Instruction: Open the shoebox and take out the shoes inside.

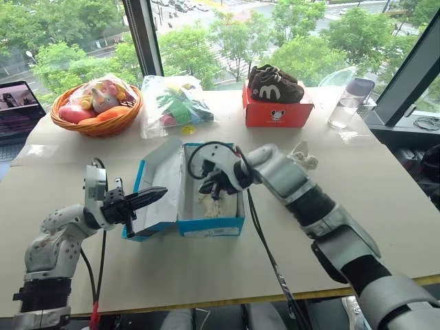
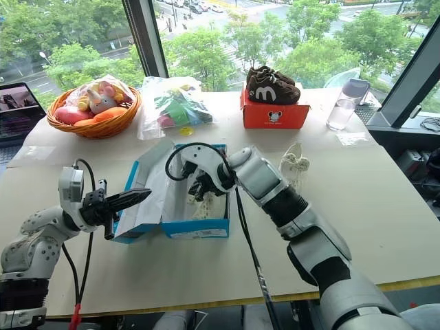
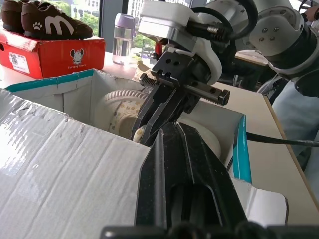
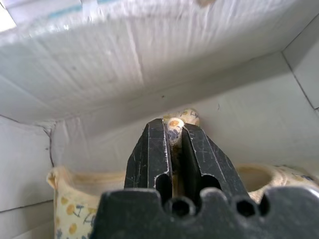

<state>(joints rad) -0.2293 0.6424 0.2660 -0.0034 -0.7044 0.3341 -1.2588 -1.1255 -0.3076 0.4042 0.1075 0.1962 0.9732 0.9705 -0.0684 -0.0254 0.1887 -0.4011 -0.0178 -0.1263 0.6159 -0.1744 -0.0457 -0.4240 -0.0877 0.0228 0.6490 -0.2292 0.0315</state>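
My left claw [image 1: 159, 193], pinched closed, props the bright blue cardboard shoebox [image 1: 210, 225]'s white lid [image 1: 159, 180] open at nine o'clock. My right claw [image 4: 174, 130], inside the box, grips a cream-white patterned shoe [image 4: 182, 117]'s edge.

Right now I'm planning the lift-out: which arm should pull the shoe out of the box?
Right. Its pincer is shut on a cream shoe inside the open shoebox; the left pincer, shut, rests against the lid.
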